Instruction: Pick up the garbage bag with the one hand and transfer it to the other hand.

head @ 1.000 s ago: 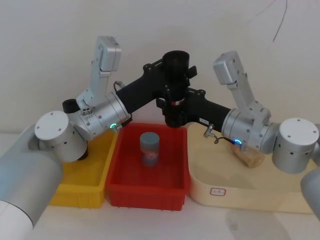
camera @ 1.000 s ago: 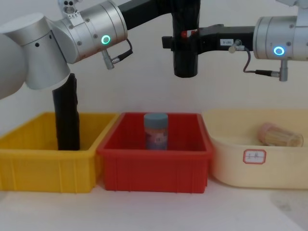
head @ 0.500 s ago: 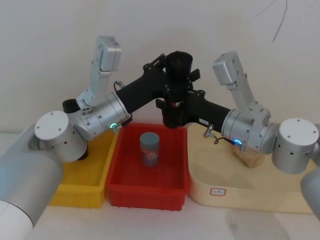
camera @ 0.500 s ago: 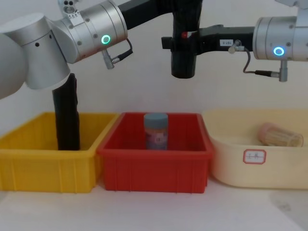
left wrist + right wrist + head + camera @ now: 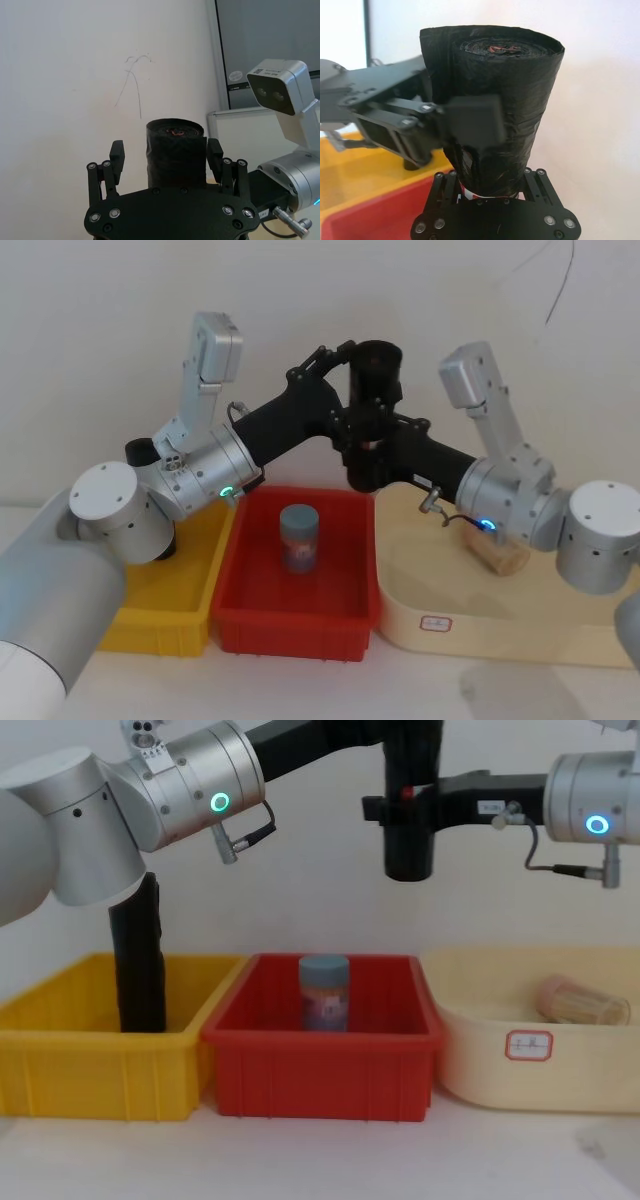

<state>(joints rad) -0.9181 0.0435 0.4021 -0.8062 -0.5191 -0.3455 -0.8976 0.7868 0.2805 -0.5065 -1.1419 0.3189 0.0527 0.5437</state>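
The garbage bag [image 5: 374, 410] stands upright in the air above the red bin's [image 5: 300, 615] far right corner. The right gripper [image 5: 490, 192] pinches its lower part; the left gripper [image 5: 166, 156] is spread around its top, apart.

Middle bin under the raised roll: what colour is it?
Red; the middle bin shows best in the chest view.

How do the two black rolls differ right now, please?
The garbage bag hangs in the air above the bins, with the right gripper shut on it and the left gripper's fingers apart beside it; the other roll stands in the yellow bin. The garbage bag bears a red-and-white sticker; the other roll shows none. Both are upright, black and cylindrical.
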